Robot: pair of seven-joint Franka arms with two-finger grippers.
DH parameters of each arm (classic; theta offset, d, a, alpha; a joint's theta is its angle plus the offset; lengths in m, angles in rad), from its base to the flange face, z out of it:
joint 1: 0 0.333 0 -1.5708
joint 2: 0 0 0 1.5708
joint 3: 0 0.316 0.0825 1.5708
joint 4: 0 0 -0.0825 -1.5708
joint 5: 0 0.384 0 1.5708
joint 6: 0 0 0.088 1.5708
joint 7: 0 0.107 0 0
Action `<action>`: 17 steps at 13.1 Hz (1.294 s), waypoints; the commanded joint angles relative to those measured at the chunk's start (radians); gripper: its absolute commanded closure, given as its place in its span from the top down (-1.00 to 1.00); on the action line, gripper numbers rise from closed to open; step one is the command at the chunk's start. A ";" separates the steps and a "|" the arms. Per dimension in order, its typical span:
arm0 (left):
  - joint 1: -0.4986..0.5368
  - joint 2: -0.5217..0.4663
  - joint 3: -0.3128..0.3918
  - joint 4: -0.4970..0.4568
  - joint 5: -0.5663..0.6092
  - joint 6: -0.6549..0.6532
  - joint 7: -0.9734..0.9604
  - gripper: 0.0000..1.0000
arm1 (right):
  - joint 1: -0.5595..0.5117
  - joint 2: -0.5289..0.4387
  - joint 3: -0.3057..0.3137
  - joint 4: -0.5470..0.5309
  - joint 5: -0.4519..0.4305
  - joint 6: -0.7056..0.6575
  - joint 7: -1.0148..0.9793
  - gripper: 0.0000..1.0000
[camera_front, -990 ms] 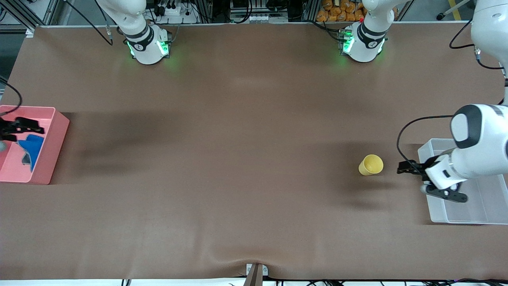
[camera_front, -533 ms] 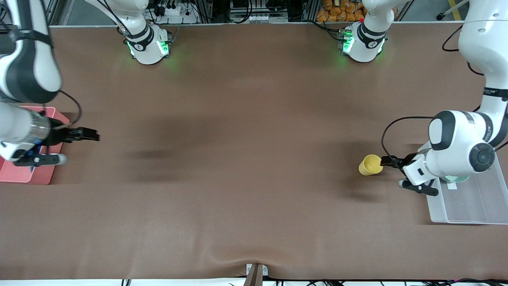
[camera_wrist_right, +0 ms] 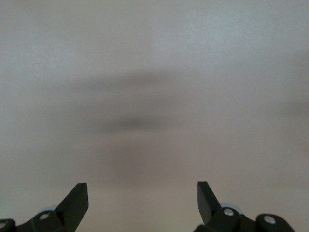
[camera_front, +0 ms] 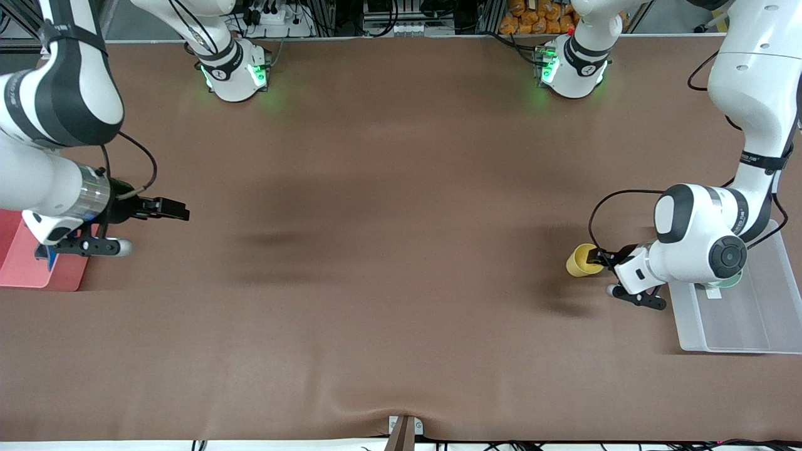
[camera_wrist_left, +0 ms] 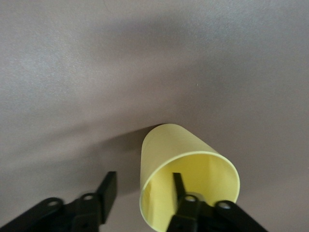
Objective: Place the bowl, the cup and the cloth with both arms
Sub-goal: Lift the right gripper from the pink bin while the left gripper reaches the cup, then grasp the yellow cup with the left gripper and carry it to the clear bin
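Front view: the cup (camera_front: pixel 583 261) stands on the table (camera_front: pixel 388 250) just beside the clear bin (camera_front: pixel 739 326), on the bin's side toward the right arm's end.
Cup: yellow, mouth up; the landmark for what follows.
Left gripper (camera_front: pixel 603 258): at the cup's rim. In the left wrist view one finger (camera_wrist_left: pixel 179 186) is inside the mouth and the other (camera_wrist_left: pixel 107 189) outside the wall, a gap showing between it and the cup, so the jaws are still apart and not clamped. Straddling the wall looks meant for a rim pinch.
Bowl (camera_front: pixel 720 282): mint green, in the bin near the cup, mostly hidden under the left arm's wrist; it appears already placed.
Right gripper (camera_front: pixel 178 210): well apart from the cup, over bare table toward the right arm's end, fingers spread wide and empty; it is moving toward the middle of the table.
Pink tray (camera_front: pixel 31 275): farther from the cup than the right gripper; a blue scrap (camera_front: pixel 49 258) at its edge may be the cloth, too little shows to tell.
Step, judged: grip the cup, then lift it to the bin.
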 commanded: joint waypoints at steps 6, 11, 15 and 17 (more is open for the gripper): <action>0.032 -0.037 0.005 0.096 0.043 -0.035 0.032 -1.00 | 0.034 -0.218 0.000 -0.065 0.009 -0.070 0.154 1.00; 0.133 -0.061 0.007 0.271 0.059 -0.077 0.216 -1.00 | 0.024 -0.151 0.000 0.131 -0.037 -0.070 0.141 1.00; 0.162 -0.052 0.092 0.354 0.111 -0.062 0.255 -1.00 | 0.023 -0.134 0.000 0.168 -0.072 -0.070 0.140 1.00; 0.162 -0.031 0.157 0.361 0.111 -0.025 0.259 -1.00 | 0.029 -0.134 -0.002 0.171 -0.071 -0.071 0.143 1.00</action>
